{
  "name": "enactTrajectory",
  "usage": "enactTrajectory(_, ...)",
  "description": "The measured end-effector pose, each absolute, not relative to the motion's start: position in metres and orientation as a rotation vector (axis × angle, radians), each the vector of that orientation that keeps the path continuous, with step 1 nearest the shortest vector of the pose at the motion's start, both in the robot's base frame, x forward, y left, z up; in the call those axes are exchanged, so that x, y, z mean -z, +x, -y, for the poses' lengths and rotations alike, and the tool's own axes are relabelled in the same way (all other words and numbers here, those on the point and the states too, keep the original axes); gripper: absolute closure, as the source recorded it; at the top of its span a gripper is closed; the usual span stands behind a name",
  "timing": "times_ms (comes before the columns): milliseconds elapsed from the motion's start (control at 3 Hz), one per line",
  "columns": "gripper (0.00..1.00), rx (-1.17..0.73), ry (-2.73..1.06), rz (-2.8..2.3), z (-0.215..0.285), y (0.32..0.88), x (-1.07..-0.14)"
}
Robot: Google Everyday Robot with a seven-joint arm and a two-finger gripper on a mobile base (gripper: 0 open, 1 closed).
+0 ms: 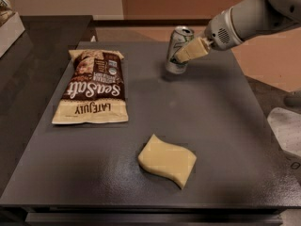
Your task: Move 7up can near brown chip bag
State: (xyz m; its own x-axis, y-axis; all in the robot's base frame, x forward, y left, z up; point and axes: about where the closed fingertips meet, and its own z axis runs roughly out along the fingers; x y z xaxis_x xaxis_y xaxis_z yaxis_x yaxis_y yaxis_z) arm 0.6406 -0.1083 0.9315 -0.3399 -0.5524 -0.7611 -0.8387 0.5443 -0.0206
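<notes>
The gripper is set over the far right of the tabletop, jaws pinched on the 7up can, held slightly tilted. The brown chip bag is found well left of the jaws, lengthwise front-to-back.

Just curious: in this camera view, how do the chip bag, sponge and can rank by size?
1. brown chip bag
2. sponge, though it lies nearest the camera
3. 7up can, farthest back, held by the gripper
</notes>
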Motion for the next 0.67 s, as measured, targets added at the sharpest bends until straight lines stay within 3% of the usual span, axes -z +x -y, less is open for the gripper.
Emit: enactTrajectory(667,1.0,-0.601,-1.383,-1.926,0.031,0.6,-0.938)
